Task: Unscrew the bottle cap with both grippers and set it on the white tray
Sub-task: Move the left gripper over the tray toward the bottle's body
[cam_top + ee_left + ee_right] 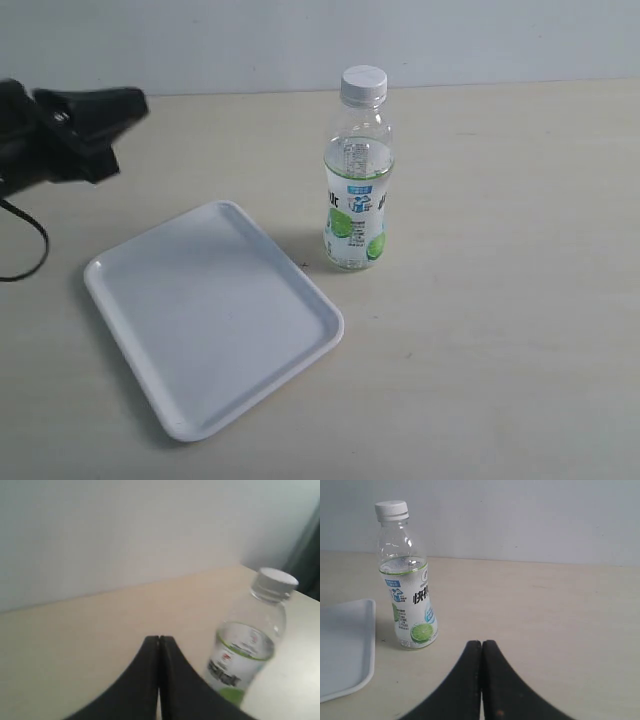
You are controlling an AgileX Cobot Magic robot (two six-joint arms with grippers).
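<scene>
The clear bottle (358,195) with a lime label stands upright on the table, its white ribbed cap (363,85) screwed on. The white tray (210,315) lies flat just to its left, with nothing in it. My left gripper (135,103) hovers at the far left edge of the exterior view, well apart from the bottle, jaws pressed together on nothing. In the left wrist view the left gripper (159,639) is shut, with the bottle (245,655) and cap (273,584) off to one side. My right gripper (481,643) is shut and empty; the bottle (407,595) and tray (345,645) lie ahead of it. The right gripper is out of the exterior view.
A pale beige table (500,300) carries everything, with a grey wall (300,40) along its back edge. A black cable (30,240) trails from the left arm beside the tray.
</scene>
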